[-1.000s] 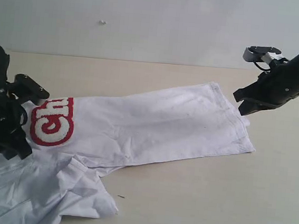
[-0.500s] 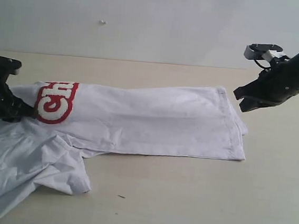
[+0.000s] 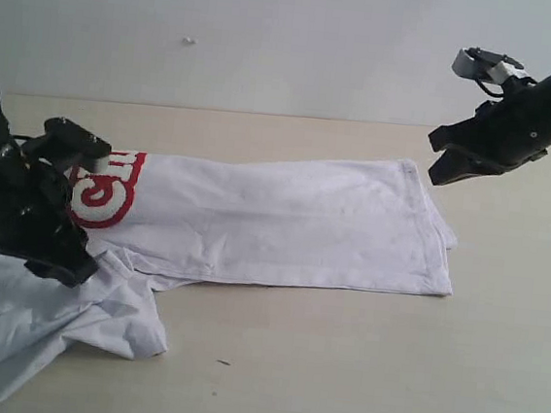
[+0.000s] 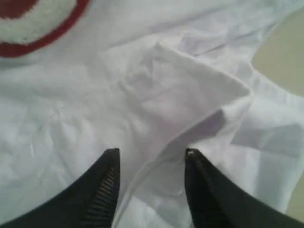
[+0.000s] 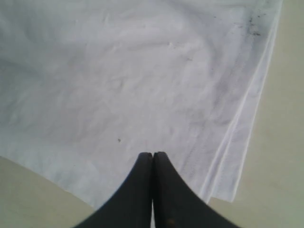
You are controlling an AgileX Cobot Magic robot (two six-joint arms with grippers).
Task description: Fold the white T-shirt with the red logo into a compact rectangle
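Clearly the weak spot is the near-left end. The T-shirt lies on the table as a long strip running left to right, with the logo at its left end. A loose, rumpled mass spills toward the near-left corner. The left gripper hangs over that mass with jaws apart, straddling a raised ridge of cloth but clamping nothing. If it closes there, it probably pinches several layers at once. A pull would then drag the flat strip askew or bunch the logo.

The right gripper hovers above the right hem, jaws together and empty. The hem layers sit staggered, so any next fold likely lands uneven. No containers are in view.
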